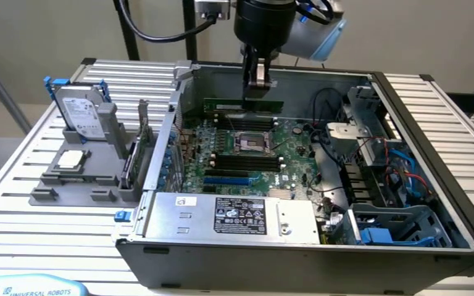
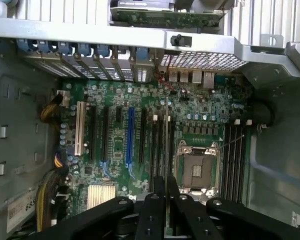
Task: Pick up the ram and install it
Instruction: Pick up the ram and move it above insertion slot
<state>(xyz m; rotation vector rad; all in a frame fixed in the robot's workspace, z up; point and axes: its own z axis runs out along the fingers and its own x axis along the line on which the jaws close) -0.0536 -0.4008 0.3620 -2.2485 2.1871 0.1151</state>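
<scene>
Green and narrow, the ram (image 1: 241, 105) is pinched in my end effector (image 1: 258, 83), whose fingers are closed on the stick's upper edge a little toward its three o'clock end in the exterior view. The stick stands on edge inside the open computer case (image 1: 447, 203), lying lengthwise from nine to three o'clock. It is held at six o'clock from the CPU socket (image 1: 252, 142), well above the black memory slots (image 1: 220, 115) on that side of the motherboard (image 1: 296, 161). Its lower edge does not touch a slot.

Through the wrist camera I see the ram (image 2: 166, 145) edge-on as a thin line running out from between the end effector (image 2: 166, 186) fingers, beside the CPU socket (image 2: 197, 167).

At nine o'clock from the case, well apart from the stick, a silver hard drive (image 1: 84, 114) and an expansion card (image 1: 142, 154) stand in a grey holder (image 1: 56, 196) on the slatted worktop (image 1: 468, 117).
</scene>
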